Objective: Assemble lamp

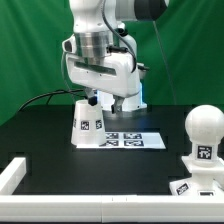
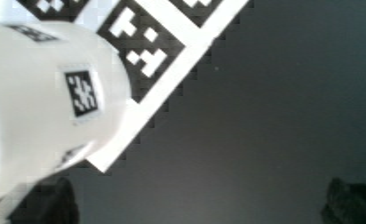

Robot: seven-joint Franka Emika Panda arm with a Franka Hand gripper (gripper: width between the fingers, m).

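White matte tapered cone shade (image 1: 86, 120) on black table (image 1: 60, 160) beside marker board (image 1: 133, 140), gripper (image 1: 104, 101) just above it, bulb on angular base (image 1: 202, 145) far at exterior view's right; wrist view, shade (image 2: 55, 100) close beside finger (image 2: 47, 203), grip state unclear.

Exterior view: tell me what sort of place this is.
Probably a robotics lab test bench: a green backdrop behind a black table, a marker board fixed on it, and tagged white lamp parts such as the shade under the gripper.
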